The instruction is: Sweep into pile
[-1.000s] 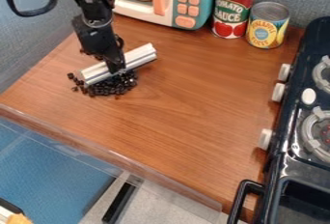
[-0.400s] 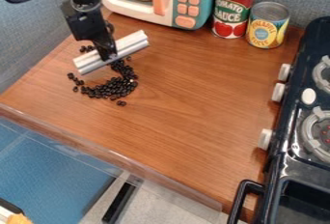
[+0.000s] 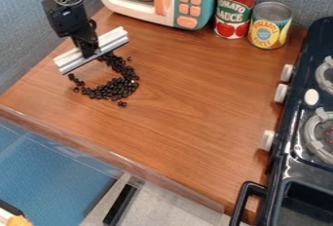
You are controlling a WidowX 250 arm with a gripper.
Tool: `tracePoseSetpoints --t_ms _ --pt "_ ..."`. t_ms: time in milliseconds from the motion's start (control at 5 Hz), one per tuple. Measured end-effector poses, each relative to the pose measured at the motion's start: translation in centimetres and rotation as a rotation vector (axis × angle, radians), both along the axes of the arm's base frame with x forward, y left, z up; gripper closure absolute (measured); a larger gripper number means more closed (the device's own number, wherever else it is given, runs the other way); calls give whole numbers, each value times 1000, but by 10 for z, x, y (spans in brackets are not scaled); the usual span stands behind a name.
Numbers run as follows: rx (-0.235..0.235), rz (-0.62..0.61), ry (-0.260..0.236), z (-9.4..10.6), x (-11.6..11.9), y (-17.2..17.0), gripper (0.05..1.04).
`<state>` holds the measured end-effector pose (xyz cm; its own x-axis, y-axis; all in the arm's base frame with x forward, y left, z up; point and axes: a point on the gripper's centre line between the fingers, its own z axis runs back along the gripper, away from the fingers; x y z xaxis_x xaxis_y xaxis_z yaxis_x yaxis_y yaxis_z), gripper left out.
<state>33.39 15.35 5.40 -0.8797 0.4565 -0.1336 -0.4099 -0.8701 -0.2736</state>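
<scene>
The black metal end effector (image 3: 91,53) is closed on the long white and grey bar (image 3: 113,40), holding it near its middle. The bar sits up and to the left of the small, round black beads (image 3: 113,89) on the brown wooden desk (image 3: 195,103). The beads make a bent line, like a hook, with a fat bunch at the bottom and a thinner tail that goes up to the bar. A few more lie by the bar's left end, and some sit alone at the sides. The job now looks to be pushing that top tail down into the fat bunch. The bar should go down flat behind the top beads, with its long side facing the bunch, so no bead can slip under. I can't tell if it touches the wood. Then a slow, low push down and to the right should work best, since round beads may roll off if bumped fast. It is good to stop once the beads bunch up, as pushing too far could spread them out again. The beads on the left may need their own little push in.
</scene>
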Motion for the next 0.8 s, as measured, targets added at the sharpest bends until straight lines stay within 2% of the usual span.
tracePoseSetpoints --t_ms 200,600,800 --pt "29 88 1 8 -1 13 753" --pt "92 144 -36 23 9 43 753" --pt "104 149 -12 12 10 49 753"
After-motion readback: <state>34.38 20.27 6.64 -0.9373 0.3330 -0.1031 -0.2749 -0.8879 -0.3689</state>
